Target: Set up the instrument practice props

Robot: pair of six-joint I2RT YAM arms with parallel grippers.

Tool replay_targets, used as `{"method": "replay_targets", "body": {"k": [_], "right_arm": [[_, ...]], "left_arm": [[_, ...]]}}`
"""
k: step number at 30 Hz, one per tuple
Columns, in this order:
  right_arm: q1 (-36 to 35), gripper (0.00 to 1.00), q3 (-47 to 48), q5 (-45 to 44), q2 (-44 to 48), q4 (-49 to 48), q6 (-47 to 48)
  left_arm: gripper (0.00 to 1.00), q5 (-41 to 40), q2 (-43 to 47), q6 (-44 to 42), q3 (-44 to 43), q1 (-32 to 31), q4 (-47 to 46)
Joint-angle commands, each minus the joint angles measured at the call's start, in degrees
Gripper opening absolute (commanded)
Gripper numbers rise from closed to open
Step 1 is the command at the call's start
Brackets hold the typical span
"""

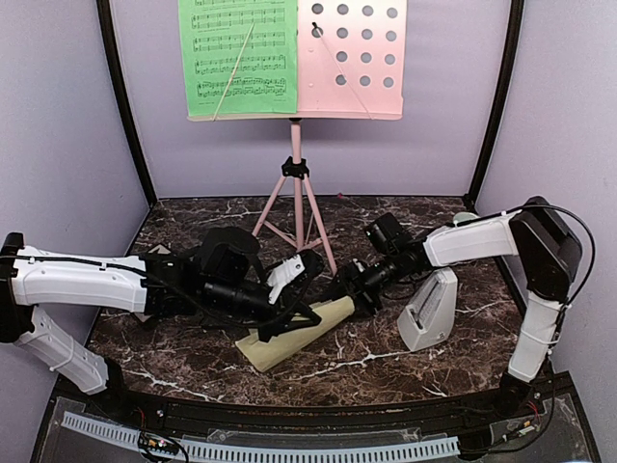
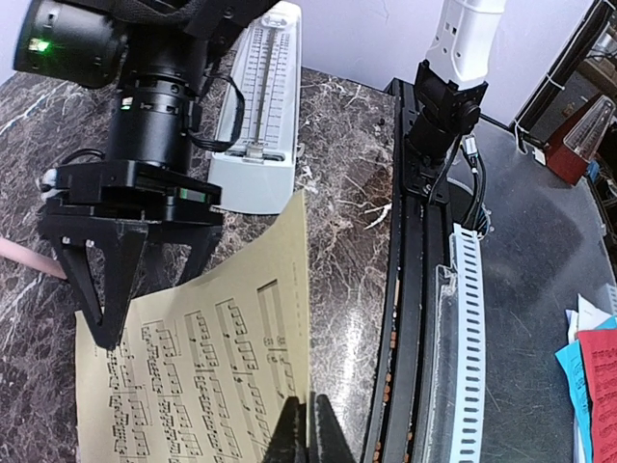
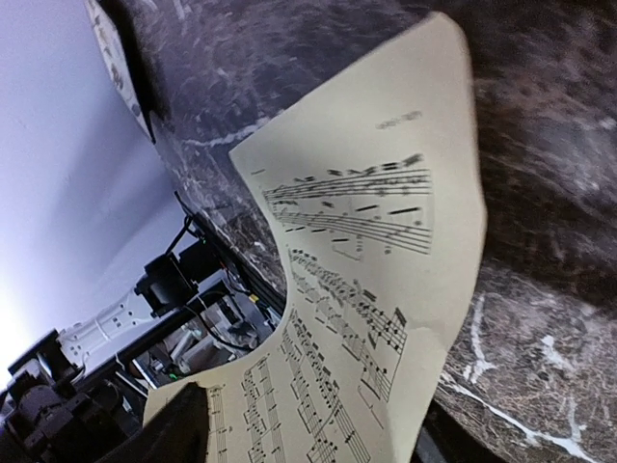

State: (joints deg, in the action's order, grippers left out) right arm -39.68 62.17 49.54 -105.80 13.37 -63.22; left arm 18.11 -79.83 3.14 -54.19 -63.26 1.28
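**Marble table, yellow sheet between two grippers**

Dark veined marble tabletop [image 1: 193, 367], closed in by lilac wall panels [image 1: 58, 116], fills the scene. Above its middle hangs the pale yellow paper music sheet [image 1: 284, 347]. It is lifted clear of the stone and bowed into a curve, and its printed staves are plain in both wrist views.

The left gripper [image 2: 307, 429] has its black fingers pinched tight on one edge of that sheet. At the opposite end, the right gripper [image 2: 145, 289] has its jaws standing apart and astride the sheet's corner. One of its fingertips [image 2: 104, 333] overlaps the paper, but I cannot tell whether it touches.

Just right of the sheet in the overhead view, the small light-grey pyramid metronome [image 1: 429, 313] rests on the marble. Its scale faces the sheet.

Behind the sheet, at the back of the table, rises the pink perforated-desk tripod music stand [image 1: 352, 58]. The green paper music sheet [image 1: 239, 53] is propped on the left half of its desk. The right half shows bare pink metal with rows of round holes.
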Motion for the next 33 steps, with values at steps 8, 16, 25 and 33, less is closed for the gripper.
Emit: {"method": "replay_targets", "body": {"k": [8, 16, 25, 33], "right_arm": [[-0.39, 0.08, 7.74, -0.76, -0.02, 0.94, 5.32], [-2.32, 0.00, 9.22, -5.38, 6.21, 4.36, 20.69], [-2.92, 0.00, 6.92, -8.43, 13.34, 2.92, 34.40], [-3.03, 0.00, 10.23, -7.64, 13.94, 6.26, 38.69]], "left_arm": [[0.24, -2.76, 0.92, -2.79, 1.13, -1.25, 0.36], [0.75, -9.84, 18.62, 9.25, 14.89, 1.51, -6.74], [0.78, -5.44, 28.23, 27.15, 23.55, 17.65, -7.22], [0.78, 0.37, 23.52, 26.72, 20.06, 20.67, -5.82]]}}
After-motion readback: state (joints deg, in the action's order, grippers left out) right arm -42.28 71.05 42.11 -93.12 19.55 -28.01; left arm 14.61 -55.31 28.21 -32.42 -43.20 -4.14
